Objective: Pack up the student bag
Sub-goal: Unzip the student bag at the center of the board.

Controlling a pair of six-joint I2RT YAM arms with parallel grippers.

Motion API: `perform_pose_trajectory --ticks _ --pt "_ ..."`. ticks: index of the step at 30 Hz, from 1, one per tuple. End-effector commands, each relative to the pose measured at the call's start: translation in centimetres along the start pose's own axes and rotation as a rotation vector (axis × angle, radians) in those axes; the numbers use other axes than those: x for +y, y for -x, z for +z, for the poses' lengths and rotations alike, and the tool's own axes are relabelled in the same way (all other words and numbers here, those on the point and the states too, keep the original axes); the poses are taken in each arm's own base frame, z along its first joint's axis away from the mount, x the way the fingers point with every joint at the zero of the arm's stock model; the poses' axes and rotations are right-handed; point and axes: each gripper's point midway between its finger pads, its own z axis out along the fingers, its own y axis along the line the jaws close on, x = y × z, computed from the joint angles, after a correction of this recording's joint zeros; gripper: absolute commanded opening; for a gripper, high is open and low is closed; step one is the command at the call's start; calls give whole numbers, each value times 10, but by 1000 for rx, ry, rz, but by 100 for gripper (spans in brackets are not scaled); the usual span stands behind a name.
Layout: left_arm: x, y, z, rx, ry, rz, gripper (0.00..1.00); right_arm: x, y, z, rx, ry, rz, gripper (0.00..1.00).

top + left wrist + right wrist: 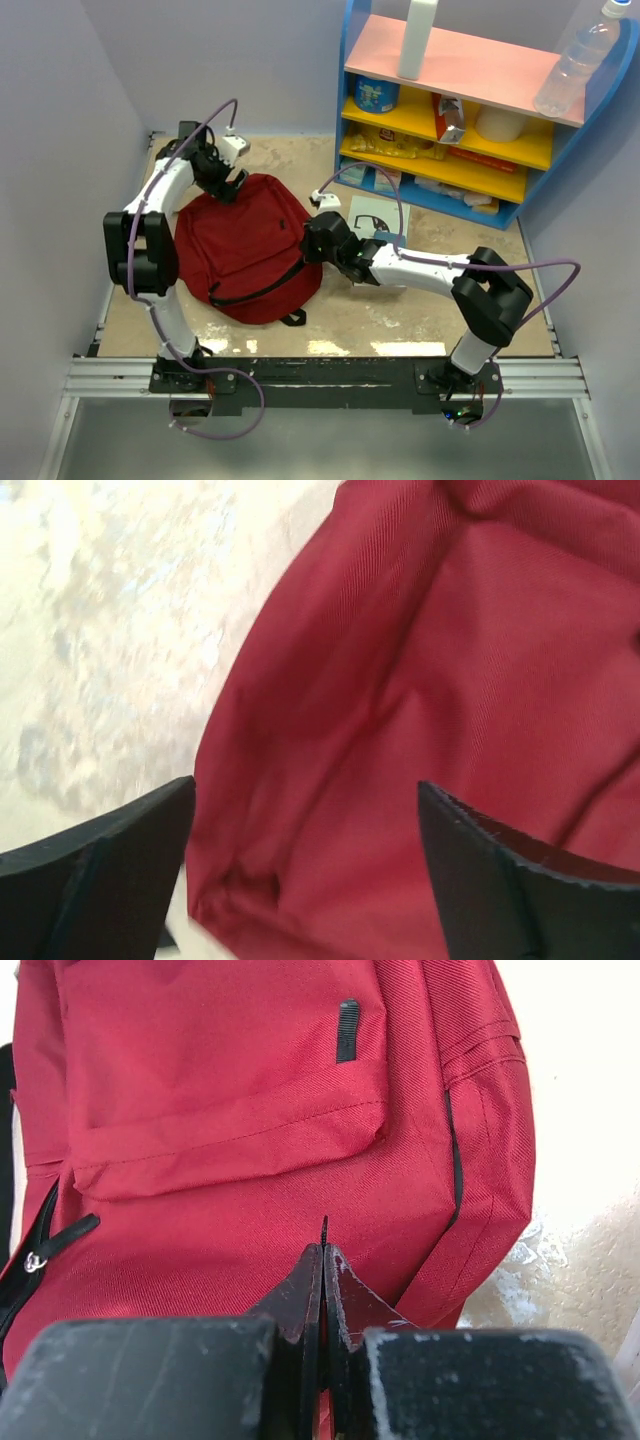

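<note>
The left claw (305, 805) is spread wide open over the far edge of the student bag (240, 250). The right claw (323, 1252) is pressed shut at its right side. The bag's dark red, finely ribbed fabric is laid flat on the mottled beige surface (385, 320).

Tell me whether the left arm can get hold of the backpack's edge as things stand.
Probably yes. The left gripper hangs open at the student bag, one finger over the table, the other over red fabric; the bag's edge lies between them, nothing in the way.
</note>
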Motion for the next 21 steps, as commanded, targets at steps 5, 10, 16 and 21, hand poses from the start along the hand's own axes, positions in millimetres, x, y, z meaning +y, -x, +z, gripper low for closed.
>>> perform_pose_trajectory --ticks 5,10,16,21 --pt "-59 6 -114 -123 -187 110 100 11 20 0 -70 22 59 0" --pt "-183 -21 -139 -128 -521 187 100 11 23 -3 -78 19 59 0" --pt "-241 -36 -139 -131 -635 253 100 13 33 -5 -95 10 54 0" --pt "-249 -44 -135 -96 -650 246 100 15 44 -9 -117 13 70 0"
